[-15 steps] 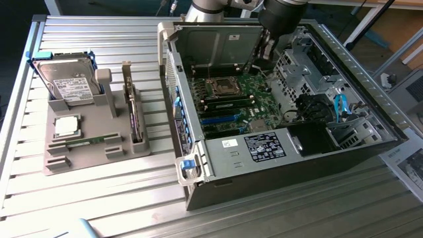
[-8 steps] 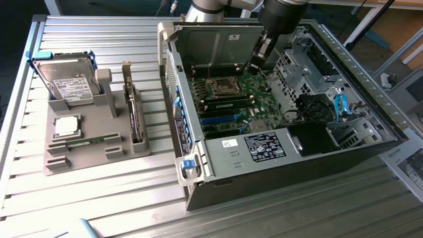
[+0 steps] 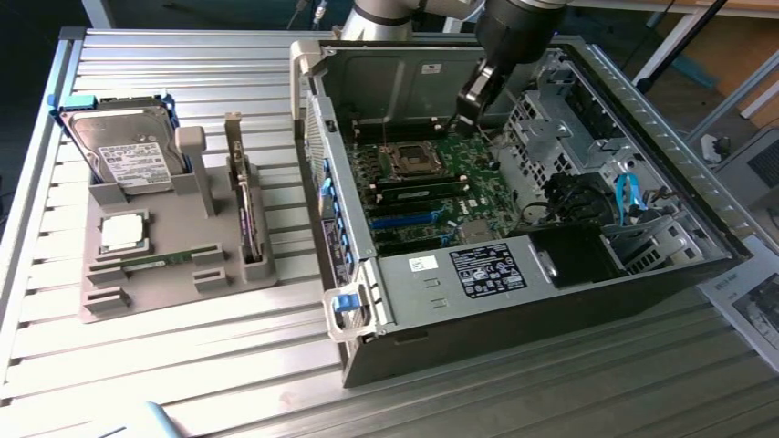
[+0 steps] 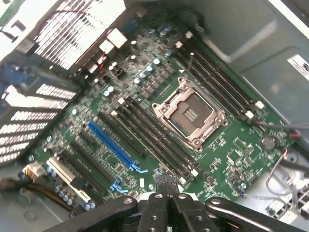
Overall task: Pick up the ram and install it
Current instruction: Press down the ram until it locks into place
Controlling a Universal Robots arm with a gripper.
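Desk [image 3: 182,383]: ribbed metal slats, pale grey, running across the exterior view.

Tray [image 3: 146,301]: matte grey moulded holder with upright posts and slots, at the exterior view's left, apart from the case.

Ram [image 3: 156,263]: thin green circuit stick, standing on its long edge in a low slot of the tray, its long axis across the tray, roughly toward the case. Nothing touches it.

Hard drive [image 3: 122,155]: silver metal, white label, text too small to read, standing tilted at the tray's far end.

Processor chip [image 3: 122,233]: square, silver, lying flat in the tray.

Expansion card [image 3: 247,214]: dark, standing on edge in a slot.

Computer case [image 3: 512,274]: black steel tower on its side, panel off; black sticker with white print, unreadable.

Motherboard [image 4: 159,96]: green, glossy, with an empty metal-framed socket [image 4: 189,114], black memory slots [image 4: 154,135] and a blue slot [image 4: 113,145].

Claw [image 4: 168,186]: black, fingers pressed together, holding nothing, poised over the motherboard inside the case, well apart from the ram.
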